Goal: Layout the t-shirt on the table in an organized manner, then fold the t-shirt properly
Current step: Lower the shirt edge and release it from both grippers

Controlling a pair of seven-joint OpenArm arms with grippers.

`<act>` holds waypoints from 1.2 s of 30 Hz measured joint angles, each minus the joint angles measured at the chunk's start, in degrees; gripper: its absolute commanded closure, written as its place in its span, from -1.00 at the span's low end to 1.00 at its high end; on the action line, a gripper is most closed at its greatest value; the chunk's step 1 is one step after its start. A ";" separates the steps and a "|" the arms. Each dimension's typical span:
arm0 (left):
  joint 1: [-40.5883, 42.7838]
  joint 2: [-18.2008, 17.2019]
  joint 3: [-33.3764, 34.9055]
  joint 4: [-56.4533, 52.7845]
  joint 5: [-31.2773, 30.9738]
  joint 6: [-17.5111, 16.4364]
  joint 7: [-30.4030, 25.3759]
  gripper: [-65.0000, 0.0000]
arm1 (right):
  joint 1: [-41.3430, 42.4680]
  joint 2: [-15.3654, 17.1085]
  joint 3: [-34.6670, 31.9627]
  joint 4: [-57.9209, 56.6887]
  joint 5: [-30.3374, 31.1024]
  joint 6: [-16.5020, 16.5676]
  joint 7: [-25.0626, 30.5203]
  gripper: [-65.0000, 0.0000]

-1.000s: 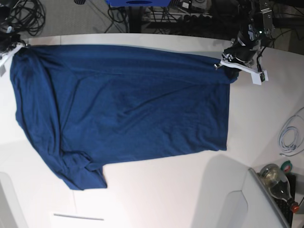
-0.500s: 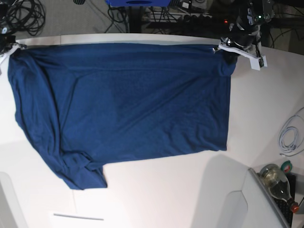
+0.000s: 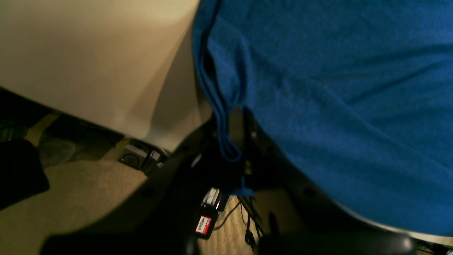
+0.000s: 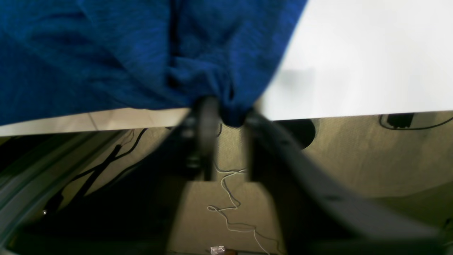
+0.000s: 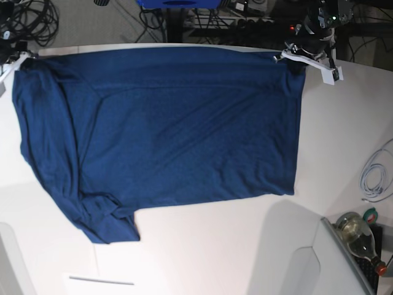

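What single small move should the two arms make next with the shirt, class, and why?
Probably let go and lift clear. The t-shirt already lies spread across the table, pulled to its far edge. The right gripper has its jaws apart around a bunched corner, while the left gripper looks shut on the other corner's hem.

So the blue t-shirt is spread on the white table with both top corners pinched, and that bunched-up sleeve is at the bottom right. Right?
Not quite. The base view shows the t-shirt on the table with its bunched sleeve at the bottom left, not right.
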 measured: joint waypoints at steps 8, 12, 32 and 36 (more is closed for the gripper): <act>0.74 0.37 -2.78 0.00 0.00 0.15 0.04 0.15 | 0.17 -1.27 3.37 0.24 0.02 0.00 -0.02 -0.19; 0.96 1.84 -8.11 0.24 -0.02 0.15 -0.20 0.11 | 0.00 -0.98 5.97 5.57 -0.26 -0.02 -0.04 -0.20; -25.92 0.02 -2.99 -17.68 11.65 0.15 1.11 1.00 | 20.90 10.56 -15.91 -21.31 0.15 -0.22 17.05 0.92; -28.83 0.00 -1.14 -21.77 16.83 -0.28 -0.46 1.00 | 20.90 12.63 -16.22 -27.34 -0.72 -0.22 20.41 0.92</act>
